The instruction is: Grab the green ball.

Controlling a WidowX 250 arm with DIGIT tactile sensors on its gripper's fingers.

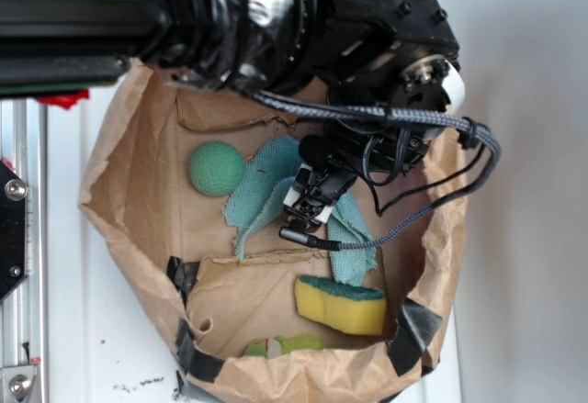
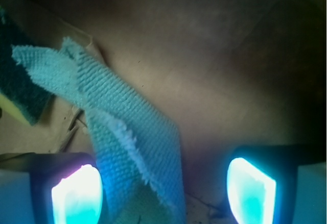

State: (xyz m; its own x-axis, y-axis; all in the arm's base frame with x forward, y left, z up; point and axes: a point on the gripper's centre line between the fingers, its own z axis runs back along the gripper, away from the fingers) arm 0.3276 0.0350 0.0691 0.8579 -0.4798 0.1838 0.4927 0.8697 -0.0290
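Observation:
The green ball (image 1: 217,168), matte and dimpled, lies inside a brown paper bag (image 1: 119,210) near its far left wall. It does not show in the wrist view. My gripper (image 1: 308,214) hangs over the teal woven cloth (image 1: 266,192), to the right of the ball and apart from it. Seen from the wrist, my gripper (image 2: 163,193) is open, its two glowing pads (image 2: 76,196) wide apart. A strip of the teal cloth (image 2: 127,132) runs between them over the brown bag floor; nothing is gripped.
A yellow sponge (image 1: 342,306) with a dark green top lies at the bag's near right; its edge shows in the wrist view as the sponge (image 2: 20,89). A lime yellow-green rounded thing (image 1: 285,344) sits by the near wall. Black tape (image 1: 411,330) patches the rim. A metal rail (image 1: 23,238) runs along the left.

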